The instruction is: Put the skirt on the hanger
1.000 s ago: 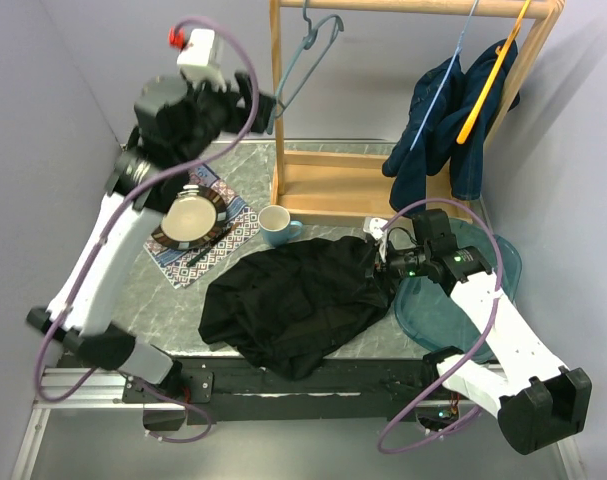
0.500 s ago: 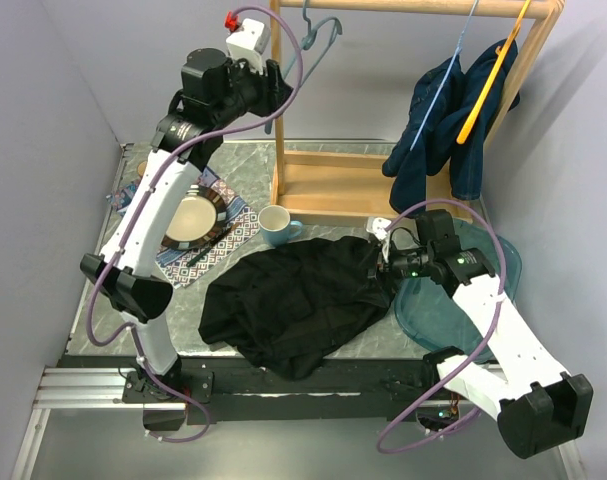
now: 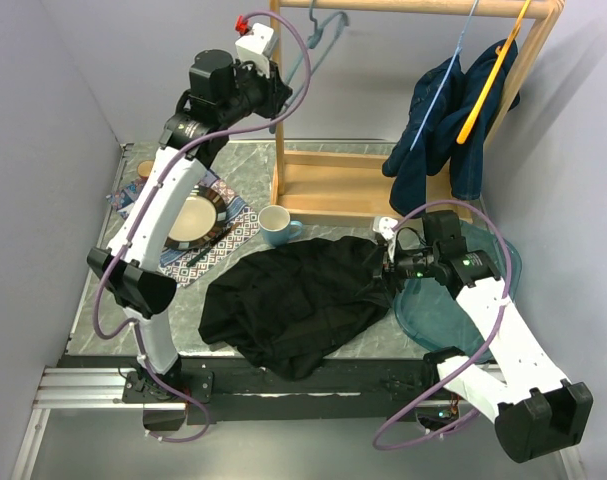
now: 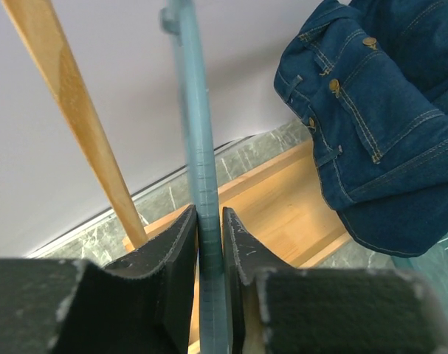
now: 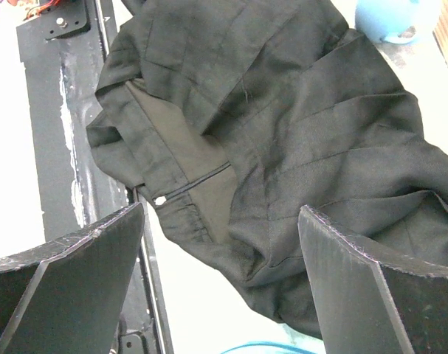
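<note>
Overhead, hanger [image 4: 196,140] clamped in left gripper [image 4: 208,215]

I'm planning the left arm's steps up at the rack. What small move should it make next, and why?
Probably lift the teal hanger straight up to unhook it from the wooden rail. The left claw has its pads against both sides of the hanger's bar, so it looks gripped, and the black skirt lies loose below.

Three hangers [image 4: 198,147], one skirt [image 3: 293,300], one mug [image 3: 275,225], one plate [image 3: 188,218], one rack [image 3: 353,185].
</note>
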Motion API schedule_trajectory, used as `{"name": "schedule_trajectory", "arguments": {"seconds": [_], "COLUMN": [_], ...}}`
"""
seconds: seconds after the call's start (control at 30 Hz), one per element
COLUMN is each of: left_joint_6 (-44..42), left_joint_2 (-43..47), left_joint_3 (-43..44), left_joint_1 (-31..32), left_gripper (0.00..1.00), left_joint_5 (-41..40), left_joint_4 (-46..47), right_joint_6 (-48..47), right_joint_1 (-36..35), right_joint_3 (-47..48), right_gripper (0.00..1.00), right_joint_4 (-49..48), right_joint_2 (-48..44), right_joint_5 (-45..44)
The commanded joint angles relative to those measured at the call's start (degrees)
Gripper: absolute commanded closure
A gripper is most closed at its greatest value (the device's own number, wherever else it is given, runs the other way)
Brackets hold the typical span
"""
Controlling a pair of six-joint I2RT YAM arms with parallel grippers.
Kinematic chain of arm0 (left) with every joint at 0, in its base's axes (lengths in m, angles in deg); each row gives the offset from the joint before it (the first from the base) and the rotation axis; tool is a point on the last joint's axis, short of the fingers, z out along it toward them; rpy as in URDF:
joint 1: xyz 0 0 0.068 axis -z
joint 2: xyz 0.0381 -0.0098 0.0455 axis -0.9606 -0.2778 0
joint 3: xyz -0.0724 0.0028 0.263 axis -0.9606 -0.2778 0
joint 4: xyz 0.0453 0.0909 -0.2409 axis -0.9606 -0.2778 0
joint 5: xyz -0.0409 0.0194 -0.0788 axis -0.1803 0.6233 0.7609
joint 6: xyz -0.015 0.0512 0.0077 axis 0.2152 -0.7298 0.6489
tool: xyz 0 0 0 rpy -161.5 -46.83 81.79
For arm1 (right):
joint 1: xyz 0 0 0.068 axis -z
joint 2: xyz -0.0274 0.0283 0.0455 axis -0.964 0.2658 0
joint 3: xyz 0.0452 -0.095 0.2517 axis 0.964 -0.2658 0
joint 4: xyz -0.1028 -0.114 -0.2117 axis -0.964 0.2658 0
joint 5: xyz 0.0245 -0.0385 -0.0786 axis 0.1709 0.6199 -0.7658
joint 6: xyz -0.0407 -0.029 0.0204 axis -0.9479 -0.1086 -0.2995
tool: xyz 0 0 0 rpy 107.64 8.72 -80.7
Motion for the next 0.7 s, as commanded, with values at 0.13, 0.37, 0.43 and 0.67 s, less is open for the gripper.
{"name": "schedule_trajectory", "arguments": {"seconds": [0.13, 0.37, 0.43, 0.67], "left_joint_6": [-0.17, 4.13, 6.07, 9.68], "left_joint_2": [-1.54, -0.66, -0.05, 2.32], "left_joint_3": [1.75, 1.83, 2.01, -0.35], "left_joint_1": [0.00, 0.00, 0.00, 0.00], "left_gripper": [0.84, 0.99, 0.99, 0.99], "left_joint_5": [1.45, 5.23, 5.32, 3.30], "left_joint_4": [4.97, 9.88, 11.21, 14.20], "right_joint_6": [-1.57, -2.01, -2.09, -2.53], "right_joint_1": [1.78, 2.40, 2.58, 3.10], "right_joint_3": [0.95, 1.04, 1.22, 1.22], "right_gripper": [0.08, 0.08, 0.08, 0.08], "right_joint_4": [1.60, 2.04, 2.12, 2.65], "right_joint_2": [-0.95, -0.78, -0.78, -1.04], "right_joint_5": [2.92, 3.36, 3.53, 3.89]}}
